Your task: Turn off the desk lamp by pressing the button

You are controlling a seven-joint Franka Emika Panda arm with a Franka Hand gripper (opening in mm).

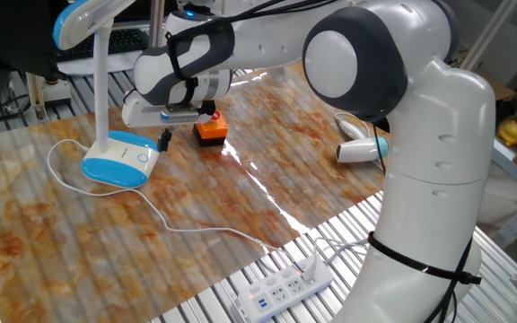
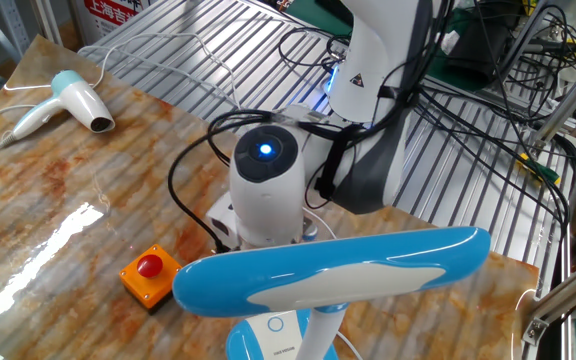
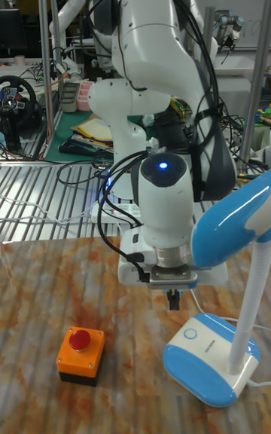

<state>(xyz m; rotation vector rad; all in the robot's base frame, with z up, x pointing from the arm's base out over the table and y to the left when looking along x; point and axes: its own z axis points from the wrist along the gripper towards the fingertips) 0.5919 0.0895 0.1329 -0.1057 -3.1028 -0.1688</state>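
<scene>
Apparently the retreat is in hand: the fingers (image 3: 174, 300) are poised above the counter (image 1: 267, 170), with the desk lamp (image 3: 212, 355) base and its button (image 3: 190, 333) just beside and below. They are closed. A short shift and rise away from the button is under way.

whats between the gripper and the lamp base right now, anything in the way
Nothing. In the tall fixed view the gripper hangs above and beside the desk lamp base, with only bare tabletop between. The red push-button sits off to the other side.

No readable text, only unreadable red sign (image 2: 110, 10).
</scene>
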